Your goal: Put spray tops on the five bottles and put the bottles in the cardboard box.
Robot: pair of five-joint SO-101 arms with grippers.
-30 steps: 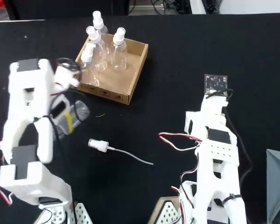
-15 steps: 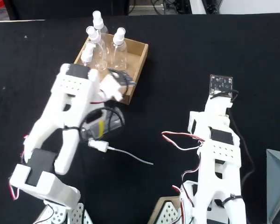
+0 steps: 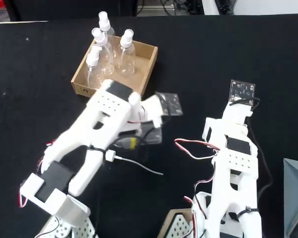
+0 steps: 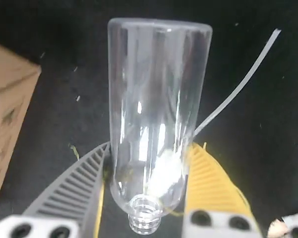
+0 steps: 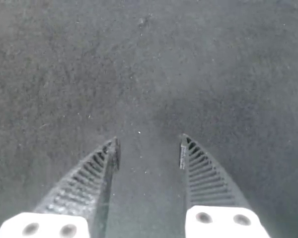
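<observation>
My left gripper [image 4: 150,148] is pinching the clear plastic bottle [image 4: 159,99] near its shoulders, one ribbed grey finger [image 4: 74,193] on one side and a ribbed yellow one on the other. The bottle is a smooth, glossy cylinder with a flat base and rounded shoulders. Its short threaded neck is bare and open, and it points back toward the wrist camera. In the high view that bottle [image 3: 148,135] sits at the middle of the frame, just below the lower right corner of the cardboard box [image 3: 148,64].

The box is a shallow square tray of plain brown card in the upper left. Four bottles [image 3: 126,52] stand upright in its far half, each capped with a white spray top. There is dark print on the box's front wall, but it is too small for me to read.

The loose spray top [image 3: 109,155] lies on its side on the table [image 3: 213,49], lower left of centre. Its thin translucent dip tube trails toward the lower right, and the left wrist view shows that tube [image 4: 238,84] as a pale strip beyond the bottle. The table covering is matte black with a fine lint-flecked grain.

My right gripper [image 5: 149,144] has its jaws spread with nothing between them, two ribbed dark fingers over bare cloth. The right arm [image 3: 233,153] stands at the right of the frame in white printed plastic, with red and white wires looping off it.
</observation>
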